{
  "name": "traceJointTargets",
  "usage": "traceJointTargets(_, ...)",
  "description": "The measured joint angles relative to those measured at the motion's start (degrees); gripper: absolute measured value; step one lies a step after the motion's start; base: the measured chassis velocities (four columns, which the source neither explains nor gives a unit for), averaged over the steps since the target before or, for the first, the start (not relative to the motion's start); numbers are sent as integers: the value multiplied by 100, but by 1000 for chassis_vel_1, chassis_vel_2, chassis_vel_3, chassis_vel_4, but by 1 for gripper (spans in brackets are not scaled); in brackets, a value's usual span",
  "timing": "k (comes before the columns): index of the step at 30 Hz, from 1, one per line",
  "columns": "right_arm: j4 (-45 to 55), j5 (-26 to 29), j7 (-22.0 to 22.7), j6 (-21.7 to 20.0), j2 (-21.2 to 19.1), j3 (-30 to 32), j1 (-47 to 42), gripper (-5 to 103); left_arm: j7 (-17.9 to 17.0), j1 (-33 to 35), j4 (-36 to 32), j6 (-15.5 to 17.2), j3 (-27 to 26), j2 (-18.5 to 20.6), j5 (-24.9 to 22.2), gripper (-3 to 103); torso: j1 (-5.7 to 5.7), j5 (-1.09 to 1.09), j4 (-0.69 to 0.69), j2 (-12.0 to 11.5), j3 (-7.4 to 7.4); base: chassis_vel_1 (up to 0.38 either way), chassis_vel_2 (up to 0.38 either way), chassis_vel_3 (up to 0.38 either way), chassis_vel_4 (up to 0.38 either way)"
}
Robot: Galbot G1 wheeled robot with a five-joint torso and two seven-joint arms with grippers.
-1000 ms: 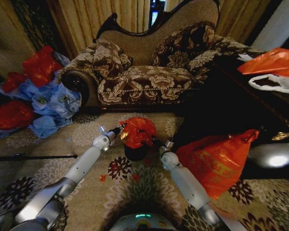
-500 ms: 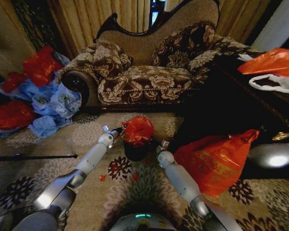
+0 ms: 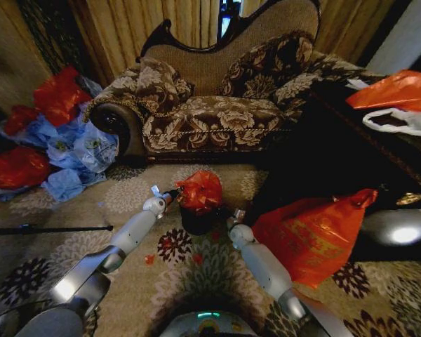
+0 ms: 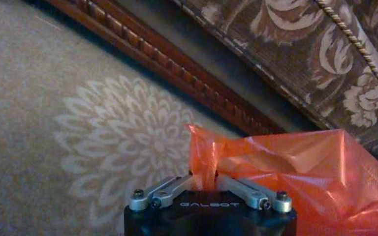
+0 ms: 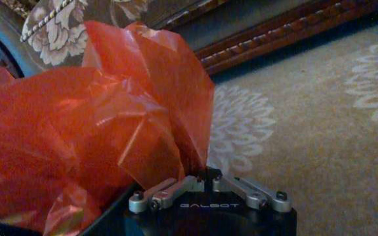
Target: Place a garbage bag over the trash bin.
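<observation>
The garbage bag (image 3: 200, 189) is a crumpled glossy red bundle on top of the small black trash bin (image 3: 198, 222), which stands on the patterned carpet in front of the sofa. My left gripper (image 3: 171, 194) is at the bag's left edge, shut on a fold of the red plastic (image 4: 287, 167); the pinch shows in the left wrist view (image 4: 204, 178). My right gripper (image 3: 230, 215) is at the bin's right side, shut on the bag's other edge (image 5: 205, 173). There the bag (image 5: 110, 123) rises as a tall red sheet. The bag hides the bin's mouth.
A floral sofa (image 3: 217, 105) stands close behind the bin. A large orange-red bag (image 3: 312, 235) leans just right of my right arm. Red and blue bags (image 3: 52, 140) are piled at the left. A dark table (image 3: 379, 147) is at the right, a black pole (image 3: 49, 228) on the floor at the left.
Both arms have moved a little lower. The right gripper has shifted left toward the bin, and the bag has bunched more tightly on top of the bin.
</observation>
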Motion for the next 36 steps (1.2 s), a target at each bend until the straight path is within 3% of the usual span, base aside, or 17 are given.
traceJointTargets(10, 81, -157, -184, -1, -156, -65, -197, 0, 136, 199, 31, -2, 46, 162, 166, 0, 0, 1, 0, 1, 0, 0, 0, 0, 0)
traceJointTargets(21, 350, -196, -483, -77, -368, -33, -391, 0, 256, 420, -428, 41, 37, 525, 127, 0, 0, 1, 0, 1, 0, 0, 0, 0, 0)
traceJointTargets(25, 496, -547, -784, 372, -498, 211, -561, -2, 380, 583, -667, 26, -25, 664, 153, -2, 1, 1, 0, 1, 1, 0, 0, 0, 0)
traceJointTargets(28, 975, -652, -946, 644, -691, 510, -807, 14, 392, 608, -697, 12, -75, 644, 163, 7, 1, 1, 0, 1, 0, 0, 0, 0, 0)
traceJointTargets(32, 1540, -760, -1093, 872, -992, 769, -1051, 25, 389, 607, -691, -12, -88, 589, 173, 1, 1, 0, -3, 1, 0, 0, 0, 0, 0)
traceJointTargets(35, 2026, -636, -1133, 817, -1183, 825, -1136, 36, 388, 608, -727, -17, -94, 585, 178, 0, 1, 2, -2, 1, 0, 0, 0, 0, 0)
traceJointTargets(36, 2415, -422, -972, 553, -1293, 743, -1129, 41, 386, 626, -772, -18, -105, 587, 178, 0, 0, 0, -3, 1, 0, 0, 0, 0, 0)
